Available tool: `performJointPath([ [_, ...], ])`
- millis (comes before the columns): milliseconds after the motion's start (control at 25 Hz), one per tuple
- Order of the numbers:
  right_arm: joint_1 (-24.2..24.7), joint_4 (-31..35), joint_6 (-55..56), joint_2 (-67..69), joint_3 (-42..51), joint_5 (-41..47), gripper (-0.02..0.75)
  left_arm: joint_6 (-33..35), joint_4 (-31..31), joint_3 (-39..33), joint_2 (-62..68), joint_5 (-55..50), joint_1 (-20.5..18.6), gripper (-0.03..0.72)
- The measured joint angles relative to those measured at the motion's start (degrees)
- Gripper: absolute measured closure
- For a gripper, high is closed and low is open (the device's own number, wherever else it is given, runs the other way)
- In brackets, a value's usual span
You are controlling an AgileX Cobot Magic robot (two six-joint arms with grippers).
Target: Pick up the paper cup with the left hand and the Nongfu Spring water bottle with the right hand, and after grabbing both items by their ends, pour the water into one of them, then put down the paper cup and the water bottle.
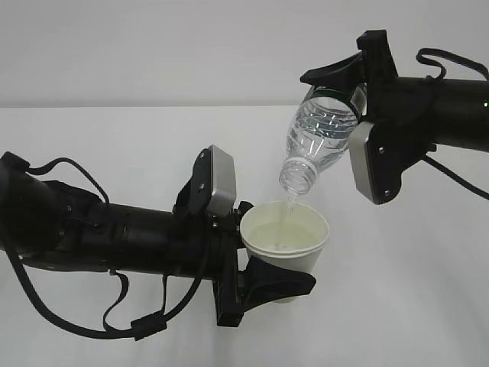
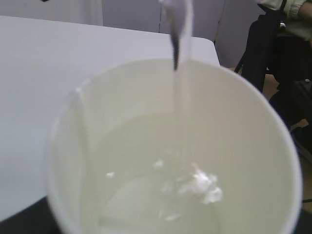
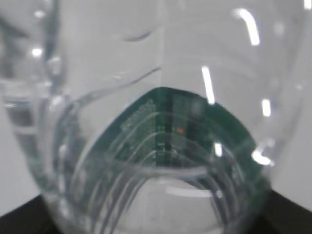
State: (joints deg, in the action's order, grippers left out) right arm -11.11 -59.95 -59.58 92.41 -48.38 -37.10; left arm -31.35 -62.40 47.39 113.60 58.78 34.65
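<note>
Right hand (image 1: pixel 341 86) clamped on the bottle (image 1: pixel 319 136), left hand (image 1: pixel 256 256) clamped on the cup (image 1: pixel 286 243), pour's in progress.
Bottle's tipped neck-down from about 1 o'clock of the cup, mouth just above the rim, thin stream of water (image 2: pixel 183 105) dropping in. Cup's got a good amount of water in it, bottle looks partly full. Next I'd guess: tip the bottle back upright, then set both down on the table (image 1: pixel 428 290) without sloshing.
</note>
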Motion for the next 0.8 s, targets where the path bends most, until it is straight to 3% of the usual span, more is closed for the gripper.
performJointPath([
  [800, 0.00, 0.00, -0.04, 0.00, 0.00, -0.06, 0.246, 0.00, 0.00, 0.00, 0.00, -0.04, 0.00, 0.215],
])
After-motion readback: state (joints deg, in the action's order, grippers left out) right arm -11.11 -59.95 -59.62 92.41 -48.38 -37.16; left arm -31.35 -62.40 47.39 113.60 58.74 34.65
